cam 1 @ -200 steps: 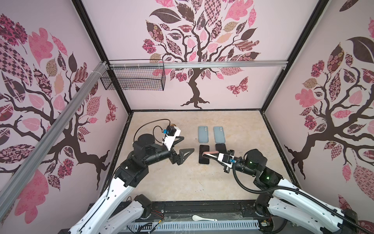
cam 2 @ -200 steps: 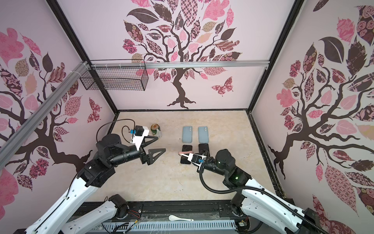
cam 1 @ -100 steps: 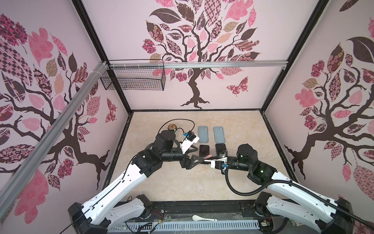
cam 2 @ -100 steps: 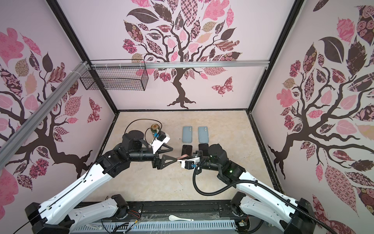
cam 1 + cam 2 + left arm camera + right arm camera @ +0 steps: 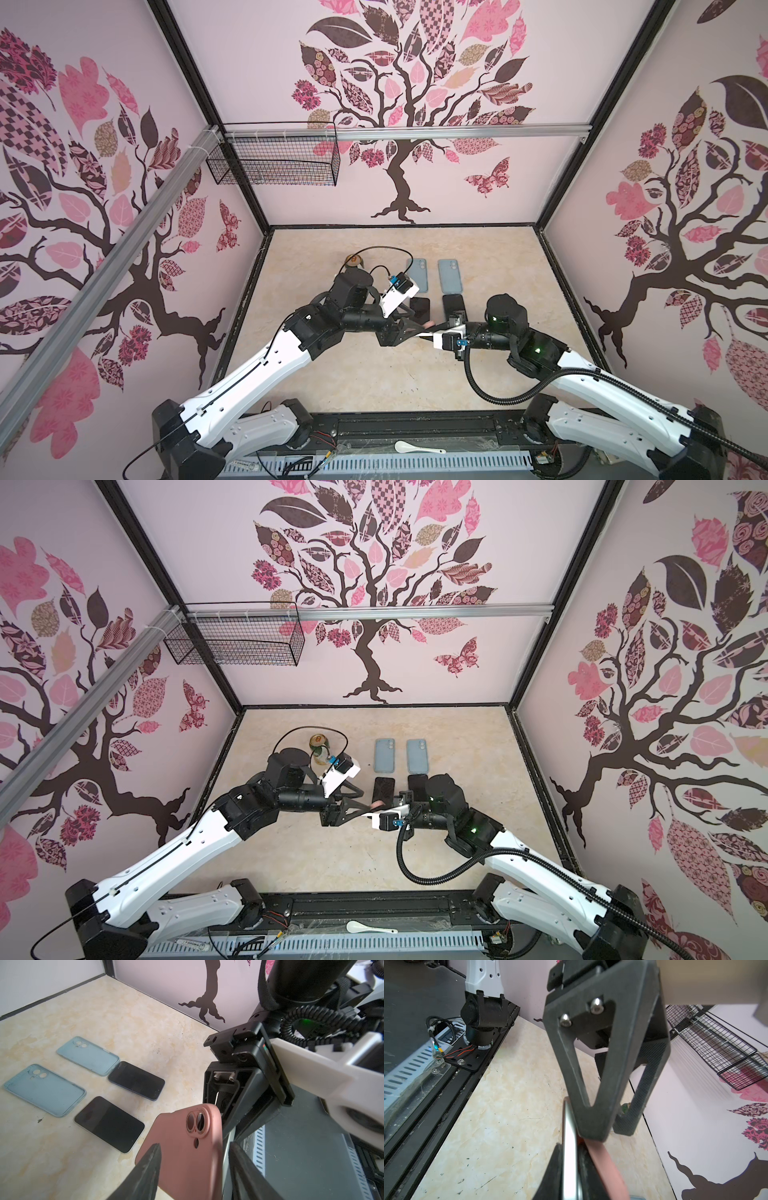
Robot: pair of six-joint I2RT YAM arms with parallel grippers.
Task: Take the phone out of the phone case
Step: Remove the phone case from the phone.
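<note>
Phone case [image 5: 182, 1147]: matte dusty pink, back face showing. Twin ringed camera cut-outs sit near one rounded corner, with a small hole under them. It is held clear of the table [image 5: 365, 374], over its middle, turned on edge, so both top views show only a thin pink sliver.

Phone [image 5: 570, 1142]: only a silver side rail is visible, pinched in the right gripper [image 5: 569, 1174]. The pink wall runs just beside the rail, with a dark strip between (finger or phone face, can't tell).

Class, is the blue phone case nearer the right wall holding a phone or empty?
Empty. The blue case lies open side up, its bare inside and camera cut-out showing; a black phone lies beside it.
</note>
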